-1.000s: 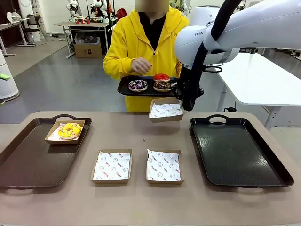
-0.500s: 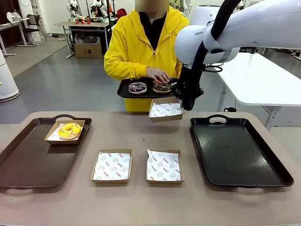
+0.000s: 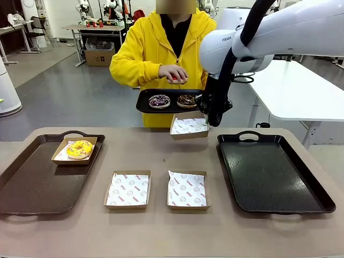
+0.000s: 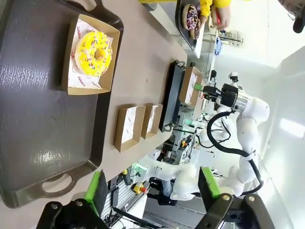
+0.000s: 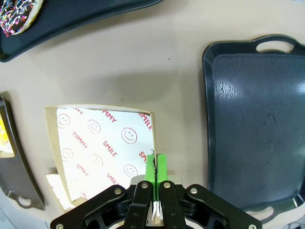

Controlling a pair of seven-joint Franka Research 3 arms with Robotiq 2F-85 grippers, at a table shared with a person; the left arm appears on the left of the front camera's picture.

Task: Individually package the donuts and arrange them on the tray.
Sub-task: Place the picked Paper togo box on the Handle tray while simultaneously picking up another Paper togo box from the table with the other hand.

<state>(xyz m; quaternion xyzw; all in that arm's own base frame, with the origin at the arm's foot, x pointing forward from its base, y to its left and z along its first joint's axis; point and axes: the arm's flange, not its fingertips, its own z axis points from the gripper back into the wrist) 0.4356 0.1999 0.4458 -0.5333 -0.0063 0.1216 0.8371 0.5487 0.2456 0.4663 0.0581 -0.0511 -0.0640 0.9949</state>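
Front view: the right gripper held a shallow cardboard box off the bench at centre frame, just below the near edge of the person's tray.
Right fingers: pressed together on the box's thin side wall, the green pads pinching one edge only.
Left gripper: fingers wide apart with nothing between them, facing the left tray.
Red donut: pinched in the person's hand, upper centre, above the person's tray.
Other donuts: the purple donut and the chocolate donut lay on the person's tray. The yellow donut sat boxed on the left tray, left of frame.
Spare boxes: two on the bench, lower centre.
Step, as judged: taking the red donut into the held box.
Doing it well: the box needed to stay level and steady. A one-edge pinch would likely let the far side dip when the weight landed.
Materials: thin brown card lined with white paper printed in red; dark, glossy, hard trays with loop handles; shiny, sticky-looking iced rings.
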